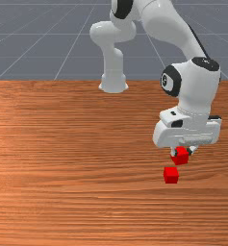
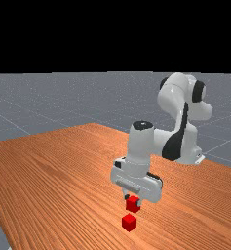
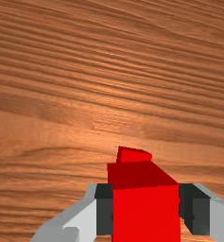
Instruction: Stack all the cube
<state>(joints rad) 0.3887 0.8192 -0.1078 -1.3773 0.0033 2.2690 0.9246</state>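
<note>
In the front view the gripper [image 1: 183, 151] is shut on a red cube [image 1: 181, 156], held tilted. In the far view the gripper [image 2: 132, 200] has that cube [image 2: 133, 205] between its fingertips, above and apart from a second red cube [image 2: 129, 223]. The second cube [image 1: 171, 176] sits on the table, nearer the front camera than the held one. Seen from the wrist, both dark pads of the gripper [image 3: 146, 209] press the held cube [image 3: 145, 212] from two sides; it hides most of the second cube [image 3: 133, 155].
The wooden table [image 1: 77, 168] extends around the cubes. The arm's base stands at the table's far edge in the front view.
</note>
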